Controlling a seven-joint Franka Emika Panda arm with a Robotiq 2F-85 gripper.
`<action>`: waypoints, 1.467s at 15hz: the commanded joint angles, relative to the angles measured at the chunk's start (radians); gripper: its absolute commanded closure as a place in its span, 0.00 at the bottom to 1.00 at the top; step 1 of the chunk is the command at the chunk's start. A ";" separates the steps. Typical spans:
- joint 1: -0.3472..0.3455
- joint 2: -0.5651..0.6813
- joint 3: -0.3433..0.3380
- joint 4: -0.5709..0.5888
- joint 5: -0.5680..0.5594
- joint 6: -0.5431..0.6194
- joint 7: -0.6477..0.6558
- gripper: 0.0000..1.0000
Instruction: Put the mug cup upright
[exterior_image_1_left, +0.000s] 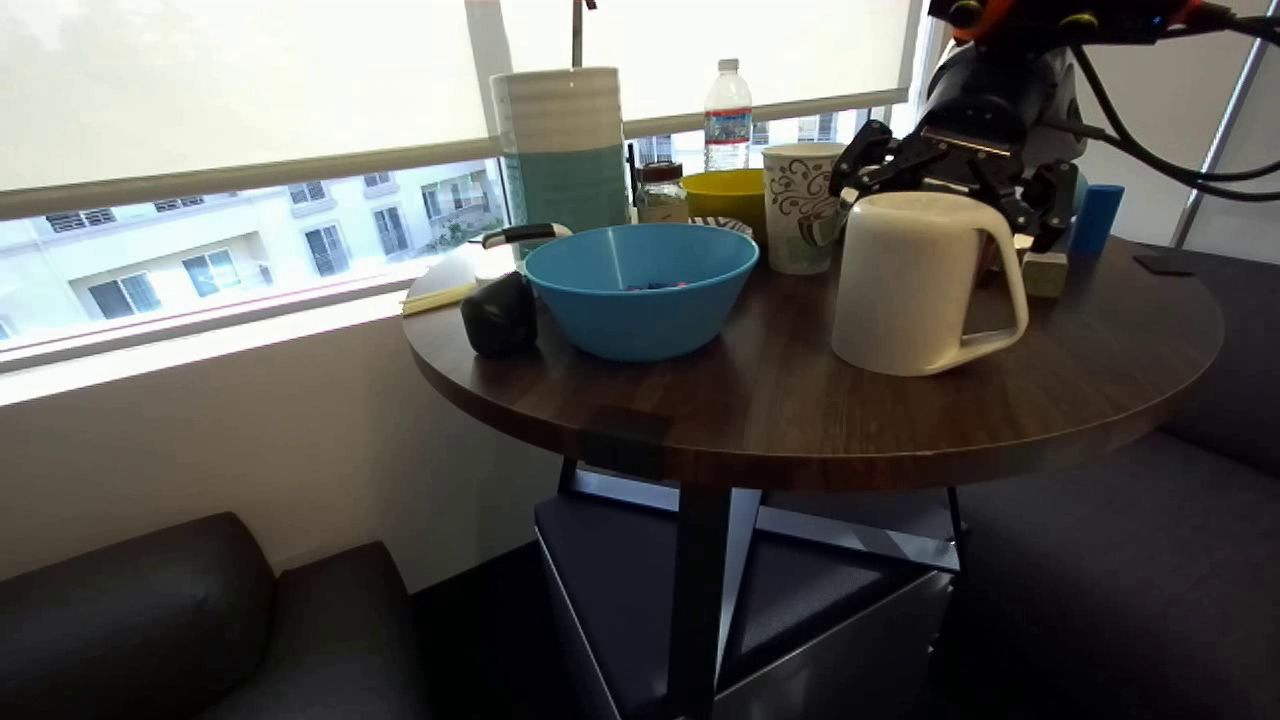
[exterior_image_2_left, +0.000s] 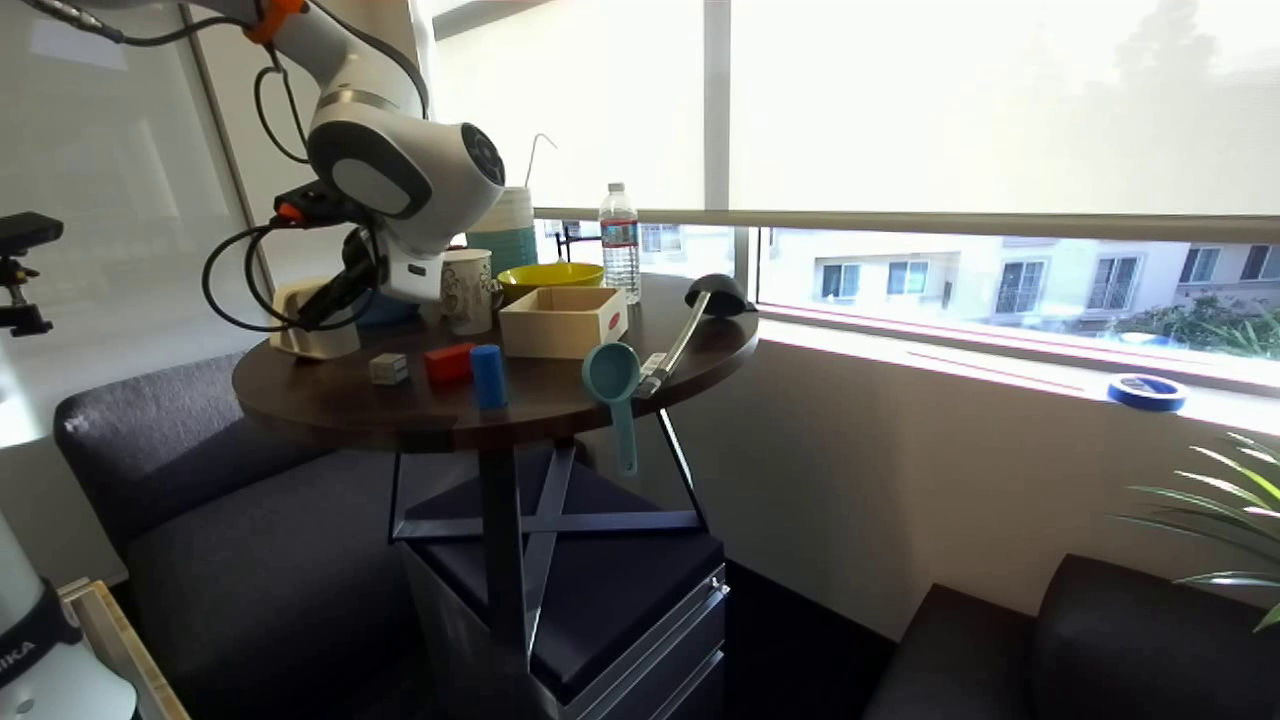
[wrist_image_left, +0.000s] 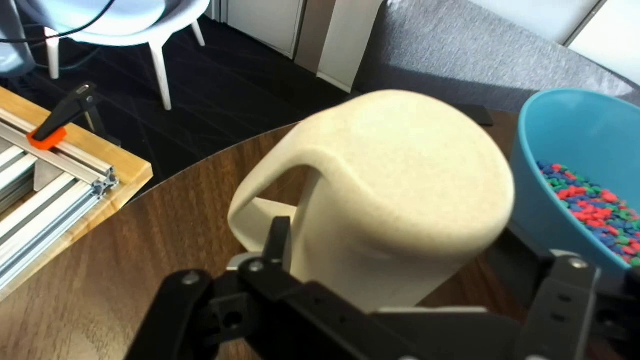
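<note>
Now the black two-fingered gripper (exterior_image_1_left: 948, 202) gapes near the upturned, tapered cream-beige mug (exterior_image_1_left: 890, 290) (likely stiff, slick): its handle (wrist_image_left: 267, 172) looks graspable.

1 arm (exterior_image_2_left: 430, 160) bent, tool (wrist_image_left: 400, 250) slanting downward, jaws spread wide

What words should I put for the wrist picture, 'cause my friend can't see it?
A cream mug sits upside down on a brown table, flat bottom up. The robot's open black gripper is close by. At right, a blue bowl holds small red, green and blue pieces.
</note>
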 joint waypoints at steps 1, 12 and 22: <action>-0.013 0.047 0.004 0.036 0.034 -0.056 0.023 0.00; -0.027 0.108 -0.015 0.060 0.087 -0.166 0.017 0.06; -0.030 0.141 -0.018 0.066 0.110 -0.185 0.030 0.35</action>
